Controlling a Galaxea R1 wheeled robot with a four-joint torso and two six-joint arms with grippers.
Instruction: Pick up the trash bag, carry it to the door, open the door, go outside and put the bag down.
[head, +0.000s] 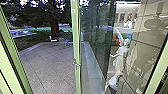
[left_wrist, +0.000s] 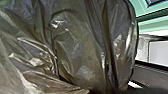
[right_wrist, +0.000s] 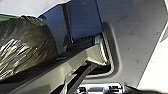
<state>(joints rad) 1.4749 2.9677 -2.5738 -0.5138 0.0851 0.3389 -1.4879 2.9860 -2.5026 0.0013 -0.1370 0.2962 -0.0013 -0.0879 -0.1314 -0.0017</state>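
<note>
End effectors on both arms are leaving me unsure; I cannot tell if either is being wide, narrow or closing on something. Trash bag (left_wrist: 75, 47) is hanging or resting close to the left wrist camera, its dark plastic shining in folds; I am judging that the left arm is carrying it, though its grip is not showing clearly. Glass door (head: 76, 32) is standing open, with its handle (head: 76, 64) on the free edge; paved yard (head: 50, 66) is lying beyond the gap, between this edge and the green frame (head: 10, 50). Going outside is seeming to be the step in hand; for doing it well, the robot should be driving slowly and straight, keeping both arms near the body; the bag should be passing well apart from the handle and the frame, because thin plastic is catching and tearing easily; the robot should also be watching that the door is not swinging back.
</note>
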